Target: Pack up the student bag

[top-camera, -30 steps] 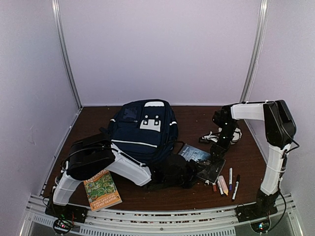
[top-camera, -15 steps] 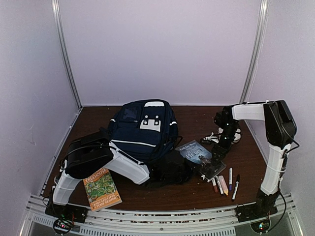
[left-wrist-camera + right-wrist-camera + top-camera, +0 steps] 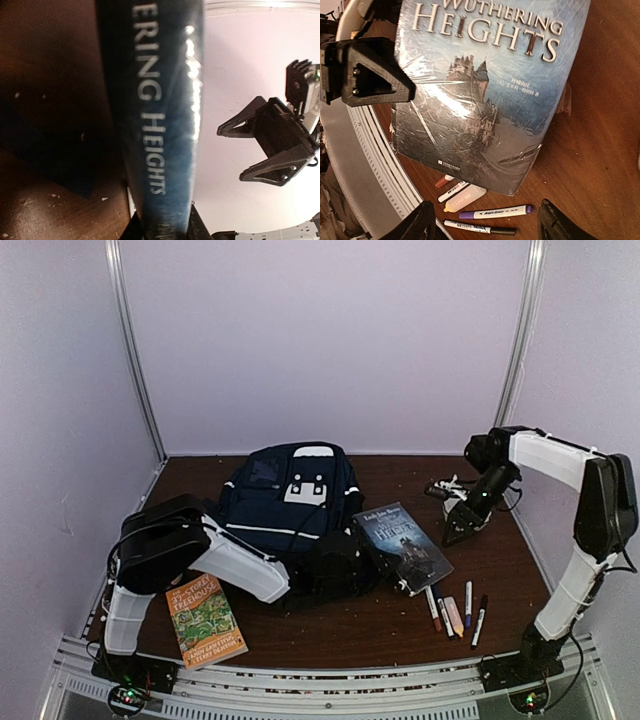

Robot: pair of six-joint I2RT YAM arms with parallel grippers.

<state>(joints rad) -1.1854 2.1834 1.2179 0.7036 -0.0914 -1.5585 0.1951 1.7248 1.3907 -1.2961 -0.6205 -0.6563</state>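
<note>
Top view: the large navy-blue fabric student bag (image 3: 290,502) with white patches lies flat on the dark brown wooden table (image 3: 400,635), front panel up, at the middle of the surface toward the back wall. The left arm reaches across the bag's near edge. The left gripper (image 3: 358,558) is clenched on the spine edge of a blue-grey paperback titled "Wuthering Heights" (image 3: 405,545). The left wrist view shows the spine running straight between the two dark fingers (image 3: 134,229). The paperback sits just beside the bag's near right corner, cover facing up; whether it rests on the table cannot be told.

The right gripper (image 3: 455,528) hangs right of the paperback, apart from it, jaws spread wide and grasping nothing. A white object (image 3: 445,490) lies behind it.

A row of coloured marker pens (image 3: 455,612) lies near the paperback's near corner. A green illustrated book (image 3: 205,620) lies flat at the near left, beside the left arm.
</note>
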